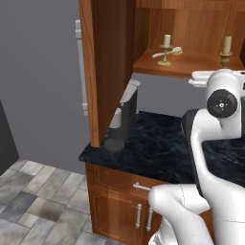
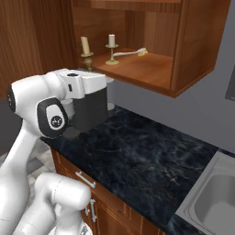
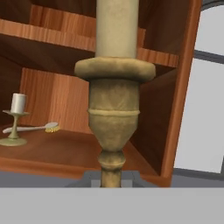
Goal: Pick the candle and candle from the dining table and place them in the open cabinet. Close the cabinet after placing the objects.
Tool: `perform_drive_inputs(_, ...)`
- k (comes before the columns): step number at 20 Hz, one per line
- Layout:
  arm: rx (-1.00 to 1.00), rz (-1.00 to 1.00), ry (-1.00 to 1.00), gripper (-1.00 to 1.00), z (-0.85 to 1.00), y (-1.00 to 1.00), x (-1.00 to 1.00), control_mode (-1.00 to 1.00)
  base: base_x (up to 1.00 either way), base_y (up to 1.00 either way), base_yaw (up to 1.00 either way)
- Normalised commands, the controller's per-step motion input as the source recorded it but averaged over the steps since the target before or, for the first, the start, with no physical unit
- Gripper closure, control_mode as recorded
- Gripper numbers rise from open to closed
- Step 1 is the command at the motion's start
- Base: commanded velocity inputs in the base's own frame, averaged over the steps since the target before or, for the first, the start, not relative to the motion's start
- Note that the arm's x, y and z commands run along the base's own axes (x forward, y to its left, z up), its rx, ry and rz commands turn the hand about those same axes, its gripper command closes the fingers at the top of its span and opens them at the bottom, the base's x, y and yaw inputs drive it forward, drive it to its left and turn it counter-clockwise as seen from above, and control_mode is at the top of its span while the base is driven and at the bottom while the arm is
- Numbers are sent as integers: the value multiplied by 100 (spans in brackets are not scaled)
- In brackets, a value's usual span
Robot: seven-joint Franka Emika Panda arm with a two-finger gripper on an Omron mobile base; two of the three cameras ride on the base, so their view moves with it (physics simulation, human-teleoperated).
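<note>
Reddish-brown wood of the open cabinet (image 2: 193, 50) framed everything. On its shelf stood 1 candle, the short candle (image 1: 166, 49) beside a brush (image 1: 167, 52), and the taper candle (image 3: 114, 105) was held up in front of the shelf. My gripper was hidden behind my wrist, fingers shut on the taper candle's stem.

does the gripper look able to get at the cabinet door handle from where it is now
Probably not yet: the gripper is shut on the taper candle at the shelf's edge, while the door handle sits on the far side of the open cabinet door.
</note>
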Motion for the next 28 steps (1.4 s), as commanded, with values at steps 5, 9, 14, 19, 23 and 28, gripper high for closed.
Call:
perform_drive_inputs(5,0,0,-1,100,8,-12,13,-100,0,0,0)
perform_drive_inputs(9,0,0,0,100,1,-11,21,-100,0,0,0)
perform_drive_inputs(14,0,0,0,100,1,-10,32,-100,0,0,0)
perform_drive_inputs(19,0,0,0,100,0,-12,31,-100,0,0,0)
perform_drive_inputs(23,0,0,0,100,0,-17,30,-100,0,0,0)
perform_drive_inputs(28,0,0,0,100,0,-21,29,-100,0,0,0)
